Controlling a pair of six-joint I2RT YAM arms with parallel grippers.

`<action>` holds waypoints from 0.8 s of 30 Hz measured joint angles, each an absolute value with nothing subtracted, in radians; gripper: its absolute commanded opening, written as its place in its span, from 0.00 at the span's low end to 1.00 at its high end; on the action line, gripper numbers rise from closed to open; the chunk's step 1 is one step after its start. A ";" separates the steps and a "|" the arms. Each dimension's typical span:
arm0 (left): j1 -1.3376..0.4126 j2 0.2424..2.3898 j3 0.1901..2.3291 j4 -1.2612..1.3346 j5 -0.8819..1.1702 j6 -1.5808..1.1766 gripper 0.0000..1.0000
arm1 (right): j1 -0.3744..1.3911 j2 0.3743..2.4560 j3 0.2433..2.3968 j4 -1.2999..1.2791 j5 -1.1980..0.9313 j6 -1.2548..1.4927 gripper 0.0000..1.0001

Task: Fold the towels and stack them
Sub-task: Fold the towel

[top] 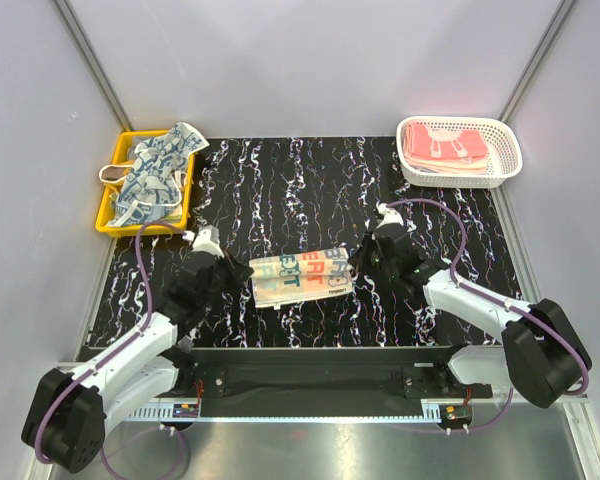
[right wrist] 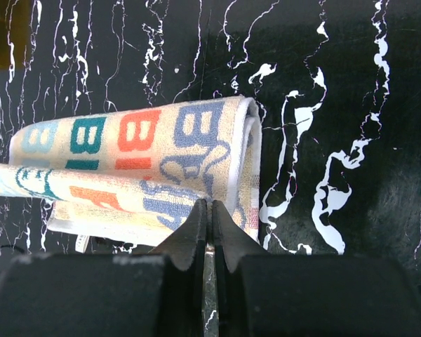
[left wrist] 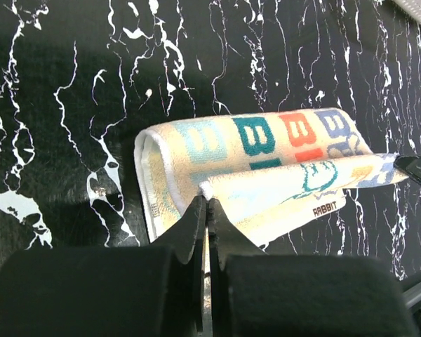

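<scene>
Top external view: 1 cream letter-block towel [top: 300, 275] lies folded in the middle of the table, between the 2 grippers. The left gripper [top: 235, 272] is clenched on its left end and the right gripper [top: 360, 262] on its right end. In each wrist view the jaws are pressed together on a corner of the loose upper flap, which stands a little off the folded layers beneath.

At the far left sits 1 yellow tray [top: 105, 215] holding a crumpled heap of blue-and-white patterned towels [top: 155, 170]; how many cannot be told. At the far right, 1 white lattice basket [top: 460, 180] holds flat-folded pink towels [top: 442, 147], the top one marked with white stripes; their number is also unclear.

The table top [top: 280, 180] is black with white marble-like veins. Pale grey walls close it in on 3 sides, with metal rails running up the 2 far corners.
</scene>
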State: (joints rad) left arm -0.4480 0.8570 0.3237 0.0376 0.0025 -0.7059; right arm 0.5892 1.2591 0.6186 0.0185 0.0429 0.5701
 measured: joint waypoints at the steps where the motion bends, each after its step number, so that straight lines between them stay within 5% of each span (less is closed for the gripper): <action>1: -0.448 0.857 0.321 0.038 0.004 -0.709 0.00 | 0.589 1.259 0.619 0.017 0.043 0.570 0.05; 17: -0.457 0.866 0.181 0.065 0.076 -0.803 0.00 | 0.593 1.287 0.563 0.033 0.014 0.620 0.11; 24: -0.457 0.847 0.180 0.028 0.083 -0.806 0.29 | 0.594 1.290 0.542 0.012 0.020 0.634 0.38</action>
State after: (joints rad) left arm -0.4572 0.8471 0.1799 0.0284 0.0834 -0.8059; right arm 0.5938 1.2896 0.5419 0.0116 0.0200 0.6338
